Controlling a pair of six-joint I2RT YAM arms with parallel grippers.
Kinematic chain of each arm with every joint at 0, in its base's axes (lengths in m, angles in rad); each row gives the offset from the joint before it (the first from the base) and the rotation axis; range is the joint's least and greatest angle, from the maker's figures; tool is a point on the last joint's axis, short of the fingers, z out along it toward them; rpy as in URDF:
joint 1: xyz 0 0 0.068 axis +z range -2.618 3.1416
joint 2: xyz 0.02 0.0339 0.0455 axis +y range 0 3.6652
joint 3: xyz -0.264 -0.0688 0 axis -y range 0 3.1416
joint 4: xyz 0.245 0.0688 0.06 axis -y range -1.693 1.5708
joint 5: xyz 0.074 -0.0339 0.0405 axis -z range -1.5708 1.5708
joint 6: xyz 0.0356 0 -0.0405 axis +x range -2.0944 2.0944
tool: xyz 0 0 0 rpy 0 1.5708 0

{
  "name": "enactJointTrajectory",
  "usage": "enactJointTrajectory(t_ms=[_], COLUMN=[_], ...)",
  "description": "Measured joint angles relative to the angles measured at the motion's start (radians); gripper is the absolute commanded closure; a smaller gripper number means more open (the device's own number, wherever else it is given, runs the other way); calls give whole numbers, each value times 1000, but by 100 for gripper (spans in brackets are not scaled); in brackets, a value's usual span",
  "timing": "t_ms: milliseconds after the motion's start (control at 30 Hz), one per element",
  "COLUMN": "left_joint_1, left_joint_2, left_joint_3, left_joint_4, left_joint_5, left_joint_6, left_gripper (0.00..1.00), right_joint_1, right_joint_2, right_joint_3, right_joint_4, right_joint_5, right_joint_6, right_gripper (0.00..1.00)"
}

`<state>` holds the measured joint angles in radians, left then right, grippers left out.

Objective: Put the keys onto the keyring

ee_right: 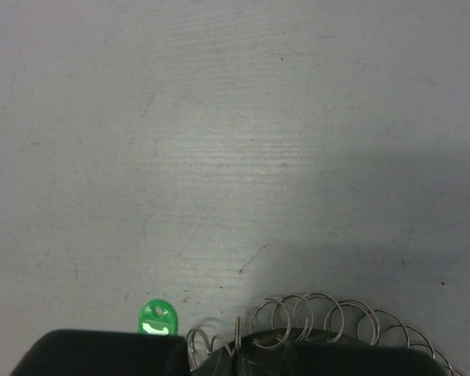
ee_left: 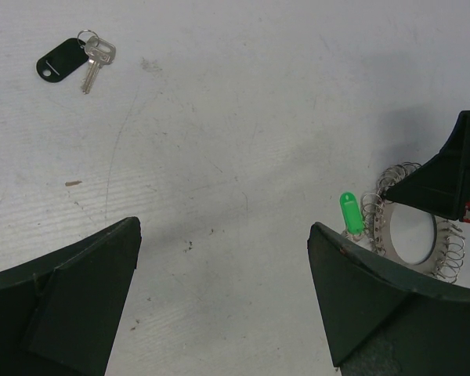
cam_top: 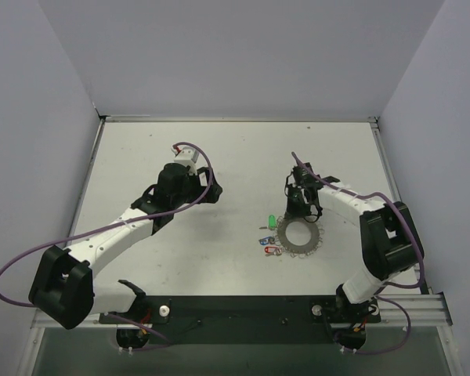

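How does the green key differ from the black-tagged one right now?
The green key shows a bright green plastic tag and a bit of metal beside it; the black-tagged key shows a black tag and a whole silver key. The green key lies right beside the keyring at its coiled rim; the black-tagged key lies alone, well apart from it. Both lie flat on the table.

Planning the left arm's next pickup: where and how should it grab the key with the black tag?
Probably by the black tag, coming straight down with the open left gripper spanning its narrow width. It lies flat on the table and looks bulkier than the thin silver key ringed to it.
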<state>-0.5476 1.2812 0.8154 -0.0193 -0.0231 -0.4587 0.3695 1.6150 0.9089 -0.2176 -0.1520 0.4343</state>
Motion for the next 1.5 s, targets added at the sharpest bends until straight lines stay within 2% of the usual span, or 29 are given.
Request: enactJointTrajectory(t_ms=[167, 333, 367, 400, 467, 500, 600, 933, 1100, 1300, 1500], left_joint_1=[0, 0, 0, 0, 0, 0, 0, 0, 0, -30, -60], left_joint_2=[0, 0, 1, 2, 3, 3, 2, 2, 6, 70, 110], left_joint_3=[0, 0, 0, 0, 0, 0, -2, -28, -97, -134, -134], left_joint_4=[0, 0, 0, 0, 0, 0, 1, 27, 134, 264, 291], left_joint_5=[-3, -4, -4, -5, -6, -6, -11, 13, 146, 317, 382], left_joint_6=[0, 0, 0, 0, 0, 0, 0, 0, 14, 26, 41], left_gripper=[3, 3, 2, 3, 2, 3, 3, 3, 6, 11, 12], right_joint_1=[34, 161, 180, 205, 234, 241, 246, 246, 246, 246, 246], right_joint_2=[-5, 0, 5, 12, 22, 24, 21, -111, -113, -111, -72], right_joint_3=[42, 78, 84, 92, 100, 101, 101, 72, 39, -13, -21], right_joint_4=[-13, -16, -16, -16, -14, -15, -17, 22, 57, 104, 155], right_joint_5=[-29, -40, -41, -46, -48, -43, -17, 15, -11, -92, -172], right_joint_6=[-47, -108, -114, -119, -120, -124, -123, -114, -102, -94, -92], right_gripper=[96, 92, 88, 77, 66, 56, 48, 53, 62, 68, 73])
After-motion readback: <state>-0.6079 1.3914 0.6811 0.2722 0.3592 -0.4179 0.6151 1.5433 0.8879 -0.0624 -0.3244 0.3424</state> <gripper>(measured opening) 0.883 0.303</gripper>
